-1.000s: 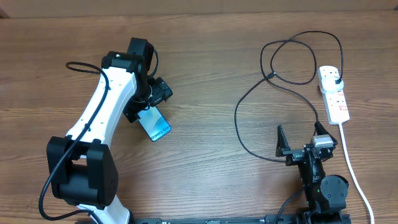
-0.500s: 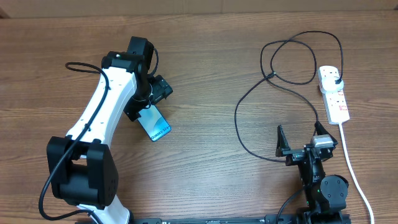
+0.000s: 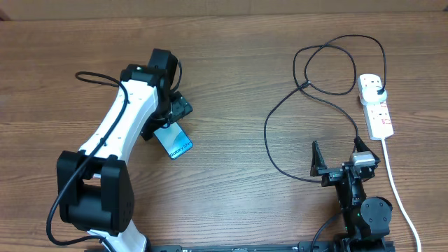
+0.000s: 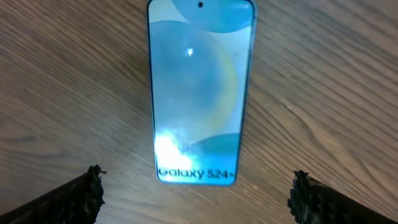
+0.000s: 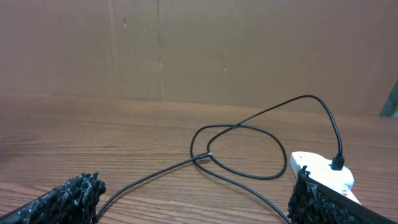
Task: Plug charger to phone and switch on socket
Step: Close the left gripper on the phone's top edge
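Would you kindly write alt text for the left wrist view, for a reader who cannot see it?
A phone with a lit light-blue screen reading "Galaxy S24+" lies flat on the wooden table. The left end effector is open, its black fingertips at the bottom corners, either side of the phone's near end, not touching it.

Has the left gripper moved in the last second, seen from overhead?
Yes. The left gripper has shifted slightly down the picture, toward the phone, which has stayed in place.
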Motion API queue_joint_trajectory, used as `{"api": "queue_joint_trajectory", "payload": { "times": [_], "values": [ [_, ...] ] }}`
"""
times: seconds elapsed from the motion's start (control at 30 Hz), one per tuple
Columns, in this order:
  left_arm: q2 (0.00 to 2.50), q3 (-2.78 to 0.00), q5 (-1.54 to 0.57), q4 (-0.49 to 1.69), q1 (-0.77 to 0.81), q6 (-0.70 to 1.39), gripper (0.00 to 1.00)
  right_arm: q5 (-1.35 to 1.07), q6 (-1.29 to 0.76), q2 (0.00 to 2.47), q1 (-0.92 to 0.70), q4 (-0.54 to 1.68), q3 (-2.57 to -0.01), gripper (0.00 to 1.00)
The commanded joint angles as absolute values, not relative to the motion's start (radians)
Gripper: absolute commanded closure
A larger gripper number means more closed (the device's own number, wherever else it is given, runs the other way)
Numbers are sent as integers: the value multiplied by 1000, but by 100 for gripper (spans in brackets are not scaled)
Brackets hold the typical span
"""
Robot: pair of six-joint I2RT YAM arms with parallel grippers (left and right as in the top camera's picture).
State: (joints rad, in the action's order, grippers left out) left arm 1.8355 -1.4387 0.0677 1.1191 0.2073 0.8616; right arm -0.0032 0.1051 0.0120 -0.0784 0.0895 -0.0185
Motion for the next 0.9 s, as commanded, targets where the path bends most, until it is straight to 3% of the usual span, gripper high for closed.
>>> {"api": "queue_joint_trajectory", "payload": {
  "times": [0.0,0.87],
  "values": [
    [1844,-1362,58,1009,199,782,0,-9,106,3,-81,83,-7,0],
    [1845,-1197,64,781,195,816,0,-9,106,3,-81,83,-7,0]
  ]
}}
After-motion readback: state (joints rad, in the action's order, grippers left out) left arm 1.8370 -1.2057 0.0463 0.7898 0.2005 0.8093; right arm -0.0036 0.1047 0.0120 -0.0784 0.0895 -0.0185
